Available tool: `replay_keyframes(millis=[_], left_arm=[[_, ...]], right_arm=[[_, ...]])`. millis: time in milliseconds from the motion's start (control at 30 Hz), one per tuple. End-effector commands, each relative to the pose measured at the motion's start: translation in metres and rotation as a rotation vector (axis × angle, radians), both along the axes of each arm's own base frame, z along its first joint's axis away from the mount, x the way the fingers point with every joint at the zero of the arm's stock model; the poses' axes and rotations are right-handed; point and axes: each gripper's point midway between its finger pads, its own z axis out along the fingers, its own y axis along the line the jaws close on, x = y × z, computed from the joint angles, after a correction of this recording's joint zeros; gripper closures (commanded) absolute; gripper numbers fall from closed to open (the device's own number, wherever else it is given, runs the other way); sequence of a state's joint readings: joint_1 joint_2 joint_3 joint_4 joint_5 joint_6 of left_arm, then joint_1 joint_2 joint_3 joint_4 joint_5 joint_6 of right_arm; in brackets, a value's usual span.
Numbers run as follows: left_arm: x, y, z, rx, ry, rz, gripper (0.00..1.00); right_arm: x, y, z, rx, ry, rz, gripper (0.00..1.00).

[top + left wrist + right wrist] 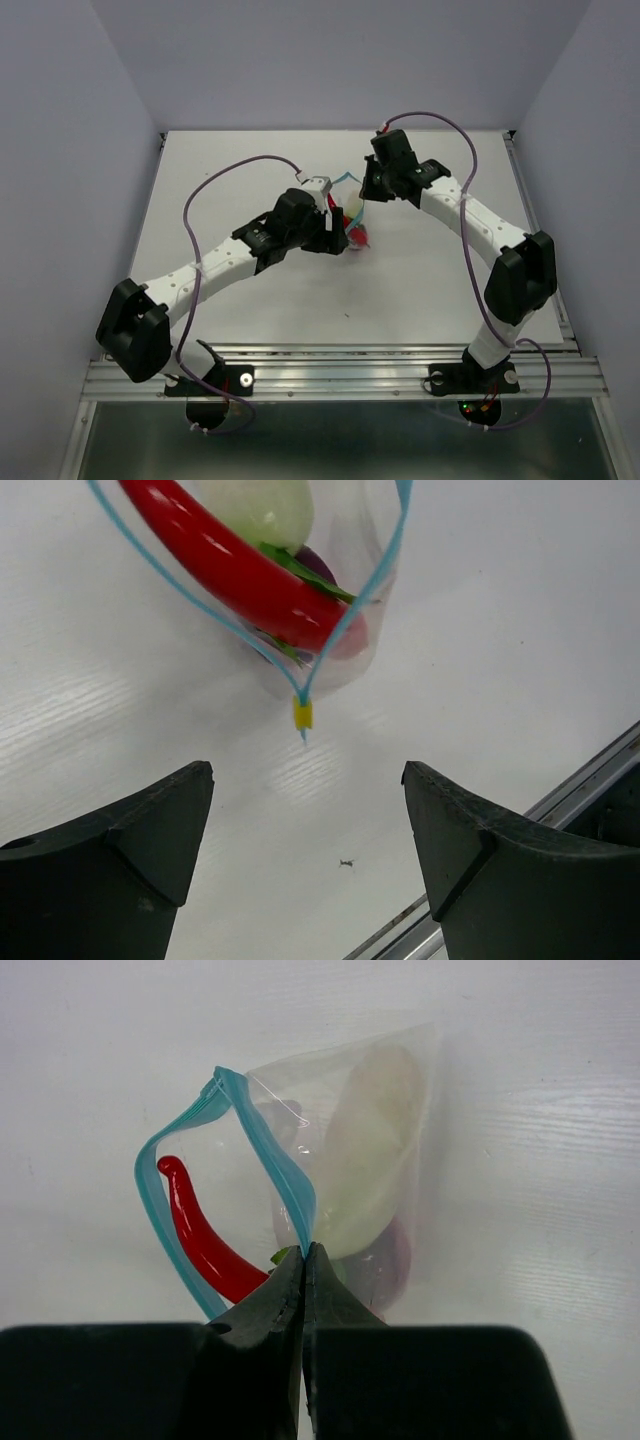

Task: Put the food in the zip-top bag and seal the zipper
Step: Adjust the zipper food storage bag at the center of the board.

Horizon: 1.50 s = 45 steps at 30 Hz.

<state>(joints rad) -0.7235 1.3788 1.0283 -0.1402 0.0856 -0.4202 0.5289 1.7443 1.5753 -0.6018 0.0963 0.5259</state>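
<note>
The clear zip-top bag (pixel 410 1070) holds the red chili (pixel 200 1232), the white radish (pixel 365 1160) and the dark purple ball (pixel 388 1260). Its light blue zipper (pixel 150 1195) gapes open in a loop. My right gripper (pixel 305 1252) is shut on one strip of the zipper and holds the bag up. In the left wrist view the bag (pixel 365 540) hangs with the chili (pixel 235 572) and radish (pixel 265 508) inside, and the zipper (pixel 352 618) ends in a yellow tab (pixel 302 714). My left gripper (pixel 308 820) is open and empty just below that tab.
The white table (pixel 420 290) carries both arms meeting at its middle, with the bag (pixel 352 218) between them. A metal rail (pixel 560 810) runs along the near edge. Grey walls close in the back and sides.
</note>
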Motion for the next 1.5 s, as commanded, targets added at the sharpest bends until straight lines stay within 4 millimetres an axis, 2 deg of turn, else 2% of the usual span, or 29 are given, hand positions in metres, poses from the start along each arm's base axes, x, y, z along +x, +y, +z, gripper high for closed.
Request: replay_keyframes(millis=[0,33,100,233,300,433,600,667,700,800,1033,1167,1267,1400,1467], left_arm=[[-0.002,-0.027,0.015,-0.039,-0.153,-0.109,0.14],[-0.001,-0.032,0.016,-0.048,-0.177,-0.116,0.18],[-0.003,-0.037,0.014,-0.043,-0.193,-0.127,0.19],[0.01,-0.035,0.01,-0.016,-0.207,-0.076,0.33],[0.016,-0.032,0.007,0.007,-0.213,-0.044,0.34],[0.021,-0.023,-0.012,0.065,-0.186,0.003,0.36],[0.02,-0.024,-0.029,0.086,-0.151,0.003,0.38],[0.021,-0.025,-0.032,0.091,-0.148,0.002,0.46],[0.022,-0.027,-0.031,0.087,-0.148,-0.005,0.51],[0.02,-0.029,-0.033,0.081,-0.144,-0.015,0.59],[0.018,-0.024,-0.035,0.075,-0.146,0.0,0.63],[0.018,-0.026,-0.04,0.078,-0.136,-0.009,0.74],[0.014,-0.026,-0.045,0.074,-0.12,-0.014,0.75],[0.019,-0.025,-0.04,0.074,-0.139,0.007,0.8],[0.021,-0.026,-0.034,0.064,-0.157,0.004,0.91]], right_arm=[[0.01,0.0,0.023,0.056,-0.027,-0.034,0.99],[0.01,0.0,0.022,0.058,-0.025,-0.035,0.99],[0.009,0.002,0.024,0.066,-0.024,-0.032,0.99],[0.01,-0.001,0.024,0.072,-0.019,-0.037,0.99],[0.009,0.001,0.025,0.083,-0.014,-0.025,0.99],[0.008,0.001,0.026,0.084,-0.017,-0.021,0.99],[0.008,-0.002,0.028,0.088,-0.018,-0.022,0.99],[0.008,-0.003,0.027,0.085,-0.016,-0.021,0.99],[0.008,-0.003,0.027,0.084,-0.016,-0.024,0.99],[0.009,-0.002,0.025,0.083,-0.014,-0.022,0.99],[0.01,-0.008,0.023,0.079,-0.009,-0.039,0.99],[0.01,-0.008,0.022,0.079,-0.008,-0.039,0.99],[0.01,-0.008,0.021,0.079,-0.006,-0.04,0.99],[0.011,-0.012,0.019,0.076,-0.001,-0.046,0.99],[0.01,-0.012,0.019,0.077,-0.001,-0.047,0.99]])
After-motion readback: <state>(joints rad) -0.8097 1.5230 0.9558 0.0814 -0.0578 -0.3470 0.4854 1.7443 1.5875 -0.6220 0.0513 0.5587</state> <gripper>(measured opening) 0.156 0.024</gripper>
